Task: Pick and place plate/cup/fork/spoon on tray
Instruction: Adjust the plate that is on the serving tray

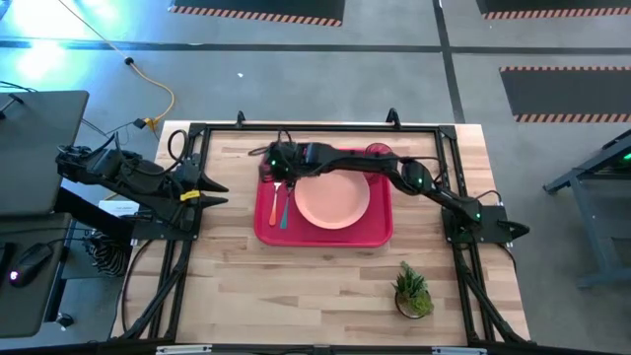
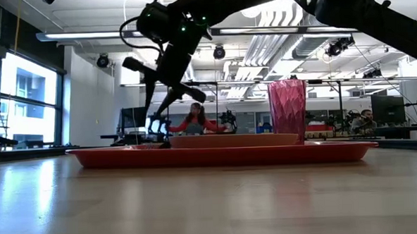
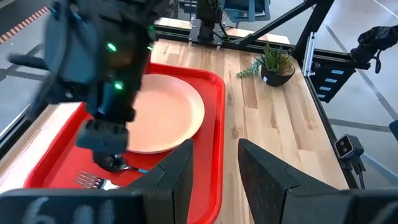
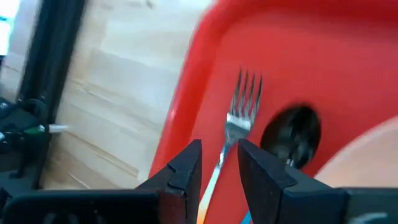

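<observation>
A small potted green plant (image 1: pixel 412 293) stands on the light wooden bench (image 1: pixel 325 296), near its front right corner. A yellow cable (image 1: pixel 148 84) curls over the grey floor beyond the bench's far left corner, and striped floor mats (image 1: pixel 258 11) lie farther back. In the room behind, a person in a red top (image 2: pixel 195 119) sits at a desk among monitors.

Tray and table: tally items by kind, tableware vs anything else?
Plate: 1
Cup: 1
Fork: 1
Spoon: 1
Tray: 1
Potted plant: 1, on the bare table, off the tray
Total: 6
</observation>
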